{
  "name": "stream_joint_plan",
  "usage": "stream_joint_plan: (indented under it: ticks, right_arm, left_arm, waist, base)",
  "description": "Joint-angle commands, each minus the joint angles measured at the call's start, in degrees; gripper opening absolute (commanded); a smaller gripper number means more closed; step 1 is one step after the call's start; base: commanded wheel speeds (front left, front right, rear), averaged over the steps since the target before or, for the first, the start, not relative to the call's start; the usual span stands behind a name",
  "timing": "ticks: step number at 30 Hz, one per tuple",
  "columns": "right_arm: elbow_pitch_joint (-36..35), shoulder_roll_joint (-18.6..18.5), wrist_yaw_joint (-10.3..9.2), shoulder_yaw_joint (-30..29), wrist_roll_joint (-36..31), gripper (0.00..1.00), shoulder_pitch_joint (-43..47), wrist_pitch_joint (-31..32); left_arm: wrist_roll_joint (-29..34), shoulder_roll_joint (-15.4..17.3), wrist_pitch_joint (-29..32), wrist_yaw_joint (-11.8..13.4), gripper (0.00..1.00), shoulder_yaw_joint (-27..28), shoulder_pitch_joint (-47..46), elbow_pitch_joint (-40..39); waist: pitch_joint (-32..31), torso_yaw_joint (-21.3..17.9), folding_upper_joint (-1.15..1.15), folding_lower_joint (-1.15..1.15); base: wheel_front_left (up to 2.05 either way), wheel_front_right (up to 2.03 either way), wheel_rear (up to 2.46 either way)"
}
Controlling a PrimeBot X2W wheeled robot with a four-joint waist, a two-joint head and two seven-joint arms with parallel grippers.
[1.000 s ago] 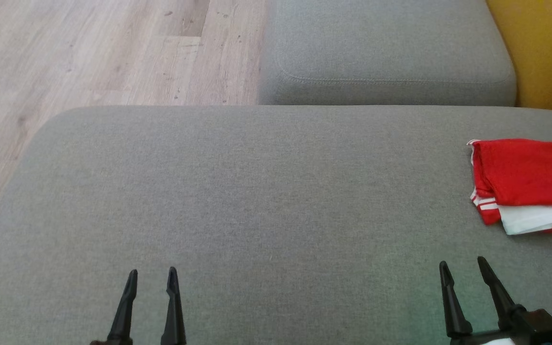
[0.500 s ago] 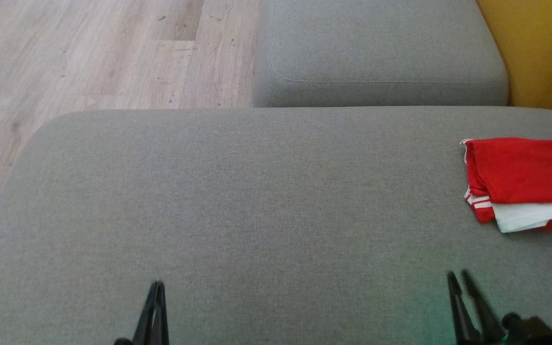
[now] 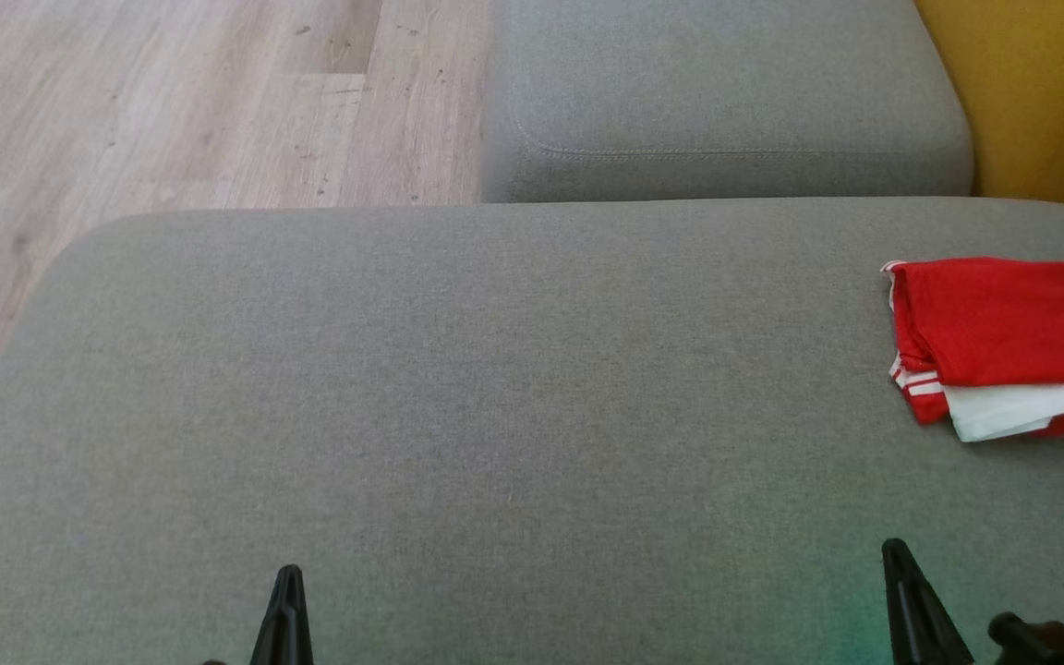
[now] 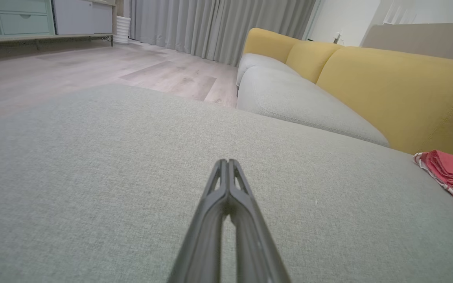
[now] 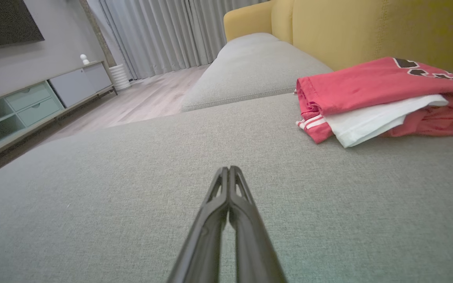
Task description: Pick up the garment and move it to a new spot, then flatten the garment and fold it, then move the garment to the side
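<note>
Grey cushion (image 3: 495, 369): garment (image 3: 994, 323) beyond right claw (image 3: 893, 552)

Home living room. Evidence: sectional sofa with grey seat cushions (image 3: 495, 369) and yellow backrests (image 4: 399, 90); wood-look plank floor (image 3: 172, 102); floor-length grey curtains (image 5: 163, 35) along the far wall; low media console (image 5: 34, 100) with pale green drawers and open shelves; dark flat screen (image 5: 2, 19) mounted on the wall above it; small white ornament (image 5: 85, 59) on the console top.
</note>
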Motion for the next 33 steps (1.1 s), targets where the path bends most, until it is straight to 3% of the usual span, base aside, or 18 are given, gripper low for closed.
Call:
stream_joint_plan:
  ticks: [1, 33]
  right_arm:
    - [-1.5, -0.6, 0.00, -0.2, 1.7, 0.00, -2.7, 0.4]
    - [-0.3, -1.4, -0.02, -1.1, 24.3, 0.00, -7.9, 4.8]
  left_arm:
    - [-1.5, 0.4, 0.2, -0.3, 0.00, 1.0, -2.5, -1.5]
    - [-22.6, 1.2, 4.5, -2.8, 0.00, 4.2, -7.5, 0.5]
  waist:
    - [0.0, -0.1, 0.00, 0.00]
    - [1.2, -1.5, 0.00, 0.00]
  base:
    - [0.00, 0.00, 0.00]
    - [0.00, 0.00, 0.00]
